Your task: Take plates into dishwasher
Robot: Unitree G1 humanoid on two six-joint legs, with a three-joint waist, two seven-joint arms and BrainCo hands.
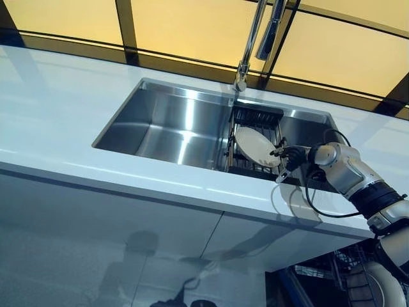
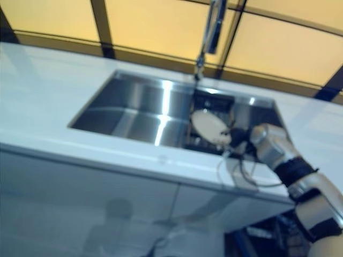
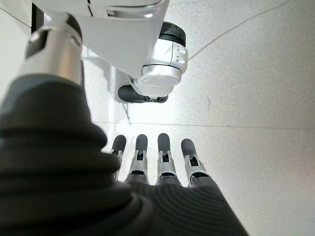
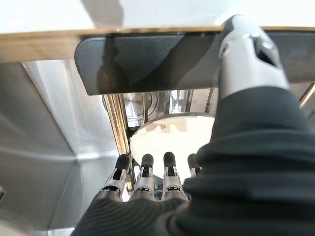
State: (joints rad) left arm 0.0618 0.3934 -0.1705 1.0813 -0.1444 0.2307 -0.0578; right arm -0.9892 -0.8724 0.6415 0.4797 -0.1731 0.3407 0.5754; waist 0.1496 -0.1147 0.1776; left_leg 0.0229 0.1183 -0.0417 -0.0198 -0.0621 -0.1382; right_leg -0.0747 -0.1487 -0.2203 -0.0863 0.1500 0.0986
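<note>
Your right arm reaches in from the lower right, its wrist bent inward and the right hand point(image 1: 289, 157) extended ahead with fingers point(image 4: 146, 169) fairly straight; whether they grip anything is unclear. Your left hand point(image 3: 162, 169) hangs low, fingers straight and relaxed, holding nothing.

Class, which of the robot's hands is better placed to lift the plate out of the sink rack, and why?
The right hand: it already reaches into the sink at the white plate in the dish rack. The left hand hangs open over the floor.
</note>
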